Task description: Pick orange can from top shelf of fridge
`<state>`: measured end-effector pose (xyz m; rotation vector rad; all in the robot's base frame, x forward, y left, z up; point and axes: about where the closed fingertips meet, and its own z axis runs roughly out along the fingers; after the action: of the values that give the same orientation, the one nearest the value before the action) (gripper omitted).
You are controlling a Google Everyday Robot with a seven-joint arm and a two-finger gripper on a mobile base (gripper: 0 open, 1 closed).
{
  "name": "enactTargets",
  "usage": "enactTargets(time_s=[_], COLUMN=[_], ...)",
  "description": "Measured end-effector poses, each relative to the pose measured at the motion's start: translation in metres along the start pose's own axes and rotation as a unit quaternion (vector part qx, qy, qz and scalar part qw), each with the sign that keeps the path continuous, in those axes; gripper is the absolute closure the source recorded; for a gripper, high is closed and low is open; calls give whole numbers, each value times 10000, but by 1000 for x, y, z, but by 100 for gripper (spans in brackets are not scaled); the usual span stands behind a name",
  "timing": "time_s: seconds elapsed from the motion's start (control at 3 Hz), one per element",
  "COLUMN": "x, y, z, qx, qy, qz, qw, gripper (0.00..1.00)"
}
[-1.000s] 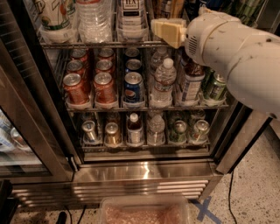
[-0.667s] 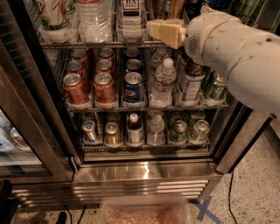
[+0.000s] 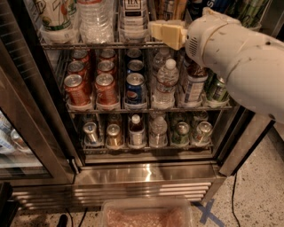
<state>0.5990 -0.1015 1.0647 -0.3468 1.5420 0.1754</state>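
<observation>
Slightly leftward the gripper (image 3: 152, 30) was shifted, at the top shelf's (image 3: 88, 45) front edge, just below the orange can (image 3: 174, 8). Whether it was open could not be told. It should be raised and squared before closing.

cream matt-plastic gripper (image 3: 155, 31) at front of metal wire top shelf (image 3: 88, 45) | glossy stainless-steel fridge (image 3: 146, 175) | clear plastic water bottle (image 3: 165, 84) | shiny red metal cans (image 3: 76, 88)
</observation>
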Motion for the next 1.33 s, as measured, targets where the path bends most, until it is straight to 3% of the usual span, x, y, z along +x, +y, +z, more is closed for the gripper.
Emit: enactTargets(time_s=[0.33, 0.67, 1.33], x=[-1, -7, -13], y=[7, 13, 10], z=[9, 18, 34], qx=[-50, -72, 58], qy=[-106, -268, -537], qz=[68, 110, 33], qw=[9999, 9996, 9985], gripper=[13, 26, 29])
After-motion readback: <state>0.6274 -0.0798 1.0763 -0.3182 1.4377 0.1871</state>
